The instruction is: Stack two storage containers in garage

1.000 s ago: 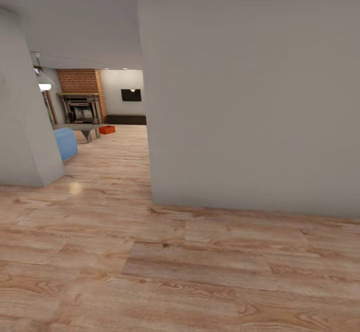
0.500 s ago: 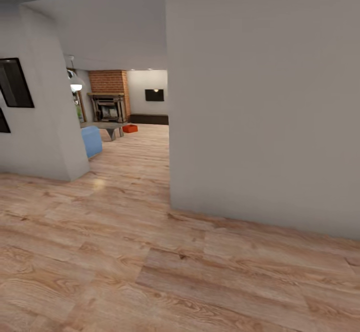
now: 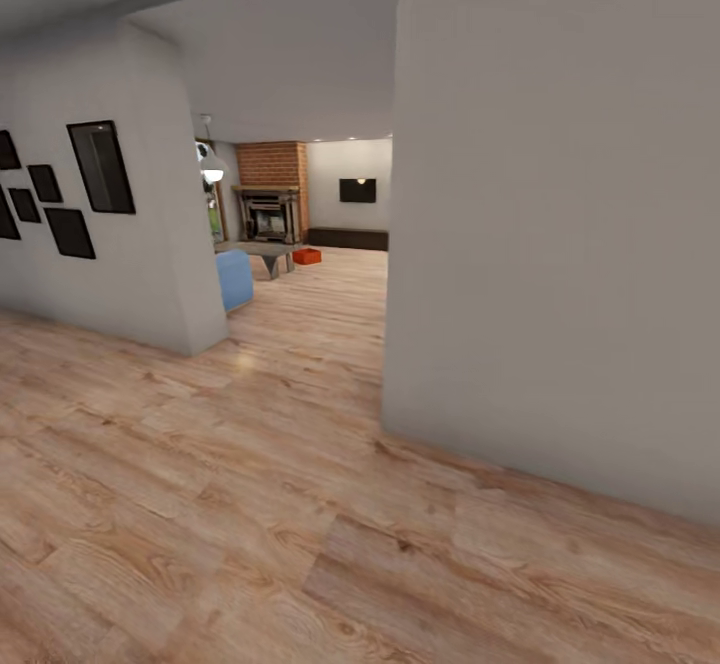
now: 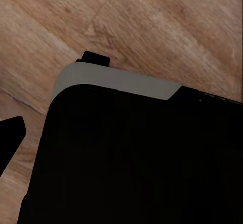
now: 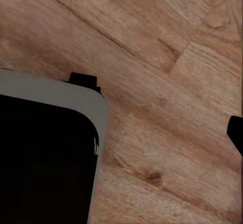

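1 storage container, 6 black wall frames, 1 pendant lamp, 1 fireplace, 1 blue sofa.

Distant storage container — details unreadable.

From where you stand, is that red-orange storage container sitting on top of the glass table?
No, the storage container sits on the wood plank floor beside the table, in front of the brick fireplace.

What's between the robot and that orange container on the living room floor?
Nothing visible blocks the open wood floor leading to the storage container. The grey wall flanks the passage on one side, the blue sofa and table on the other.
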Available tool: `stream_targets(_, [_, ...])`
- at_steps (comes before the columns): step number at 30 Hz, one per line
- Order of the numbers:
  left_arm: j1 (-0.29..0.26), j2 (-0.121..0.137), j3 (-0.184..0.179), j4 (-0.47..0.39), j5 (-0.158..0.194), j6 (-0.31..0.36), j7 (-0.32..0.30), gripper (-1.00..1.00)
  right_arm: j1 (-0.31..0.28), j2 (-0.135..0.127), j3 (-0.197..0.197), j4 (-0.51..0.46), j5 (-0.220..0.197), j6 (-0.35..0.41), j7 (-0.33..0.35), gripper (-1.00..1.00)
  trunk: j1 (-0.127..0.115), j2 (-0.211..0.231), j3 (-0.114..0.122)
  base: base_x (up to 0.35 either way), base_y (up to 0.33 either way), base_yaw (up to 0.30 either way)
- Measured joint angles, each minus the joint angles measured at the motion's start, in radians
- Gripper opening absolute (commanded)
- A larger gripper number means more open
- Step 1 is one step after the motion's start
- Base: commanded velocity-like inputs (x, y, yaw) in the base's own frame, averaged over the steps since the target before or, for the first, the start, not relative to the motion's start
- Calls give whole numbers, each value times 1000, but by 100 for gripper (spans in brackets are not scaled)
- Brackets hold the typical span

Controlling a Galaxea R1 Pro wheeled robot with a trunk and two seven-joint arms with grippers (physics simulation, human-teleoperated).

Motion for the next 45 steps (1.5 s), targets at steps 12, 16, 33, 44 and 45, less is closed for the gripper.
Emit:
stream_targets(12, [0, 9, 0, 1, -1, 4, 0, 100, 0, 12, -2, 3, -62, -16, 0, 100, 0, 0, 0, 327, 0, 300])
stream_targets(16, [0, 9, 0, 0, -1, 5, 0, 100, 0, 13, -2, 3, -71, -17, 0, 100, 0, 0, 0, 327, 0, 300])
stream_targets(33, [0, 11, 0, 0, -1, 5, 0, 100, 0, 5, 13, 2, -59, -14, -9, 100, 0, 0, 0, 327, 0, 74])
stream_targets(44, [0, 11, 0, -1, -1, 5, 0, 100, 0, 6, 10, 2, -59, -16, -11, 100, 0, 0, 0, 327, 0, 0])
stream_targets(45, [0, 11, 0, -1, -1, 5, 0, 100, 0, 6, 10, 2, -59, -16, -11, 100, 0, 0, 0, 329, 0, 0])
